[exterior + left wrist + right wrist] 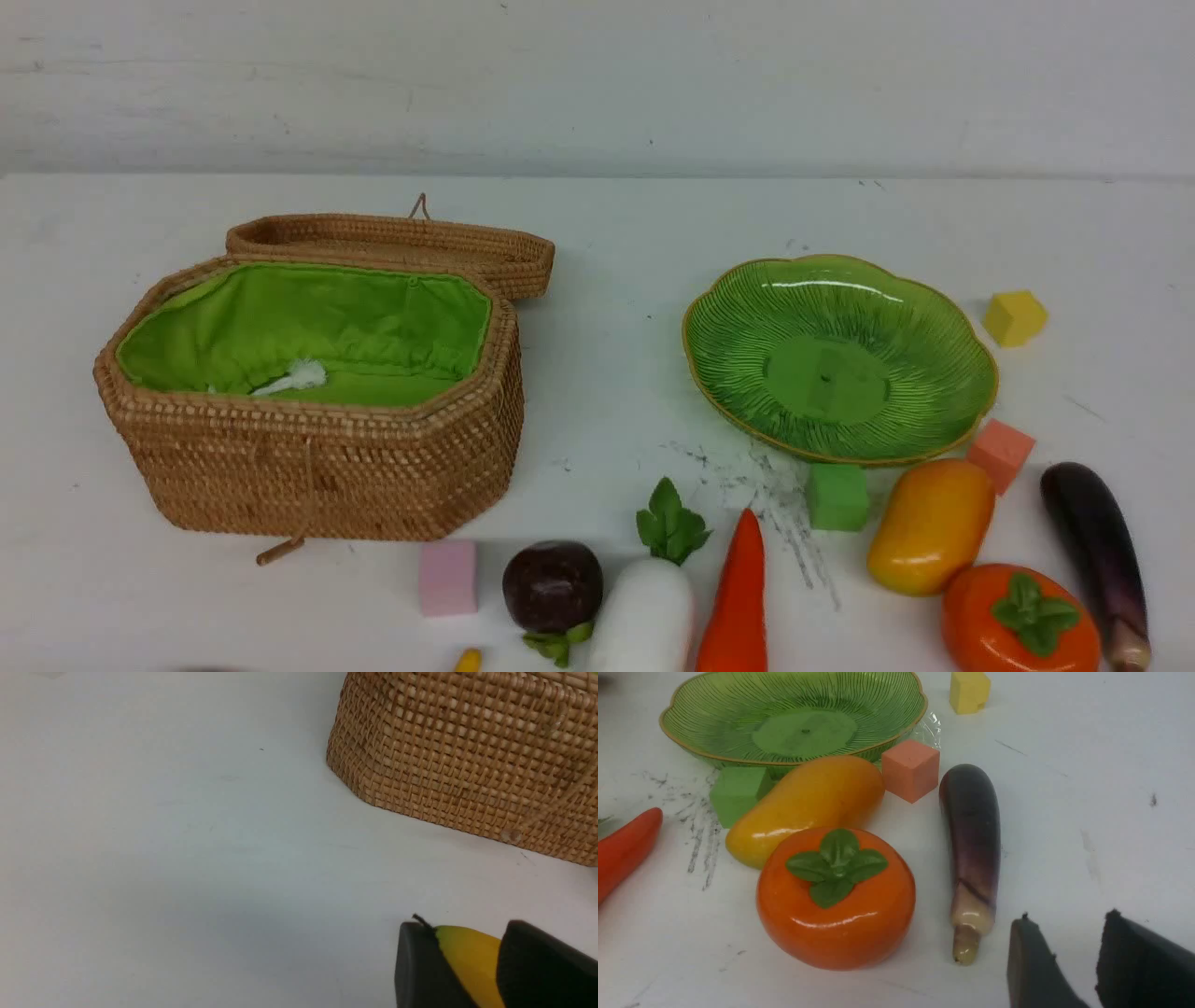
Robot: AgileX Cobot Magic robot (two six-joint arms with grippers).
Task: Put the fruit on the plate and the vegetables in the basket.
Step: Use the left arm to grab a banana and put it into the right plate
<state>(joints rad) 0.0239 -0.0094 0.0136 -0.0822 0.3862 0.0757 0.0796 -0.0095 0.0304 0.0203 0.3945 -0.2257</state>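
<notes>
My left gripper is open near the yellow banana, just in front of the woven basket. A yellow end shows at the front view's bottom edge. The basket stands open at the left, the green plate at the right. Along the front lie the mangosteen, radish, red pepper, mango, persimmon and eggplant. My right gripper is open and empty beside the eggplant's stem end. Neither gripper shows in the front view.
Foam cubes lie about: pink near the basket, green and salmon against the plate's front rim, yellow to its right. The basket's lid lies open behind it. A wall runs behind the table.
</notes>
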